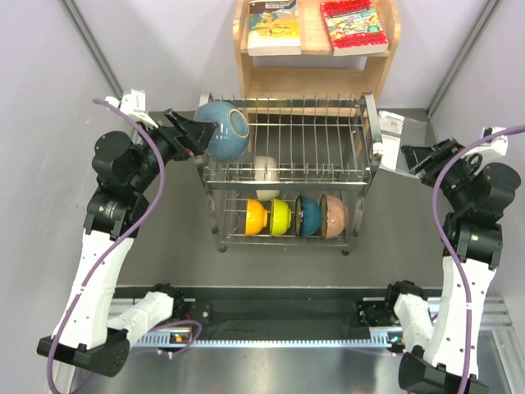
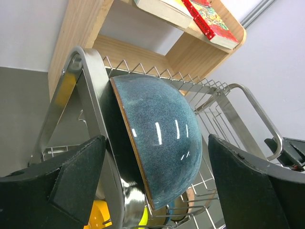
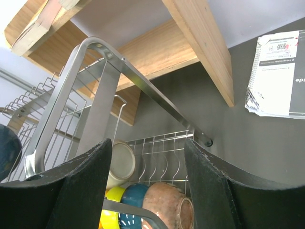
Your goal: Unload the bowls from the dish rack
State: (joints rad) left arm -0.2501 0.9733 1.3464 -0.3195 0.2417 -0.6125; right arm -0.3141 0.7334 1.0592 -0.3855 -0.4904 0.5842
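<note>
Bowls are sitting in the dish rack on the gray table. The big blue bowl is standing on its edge at the left end of the rack's top shelf. The left gripper is reaching around it with its jaws spread wide. The black fingers are sitting on each side of the bowl and are not pressing on it.

A cream-white bowl is sitting lower down near the middle. The orange bowl, lime-yellow bowl, teal-blue bowl and pinkish-tan bowl are standing in a row on the bottom shelf.

The right gripper is hovering by the right end of the rack, jaws spread and holding nothing.
</note>
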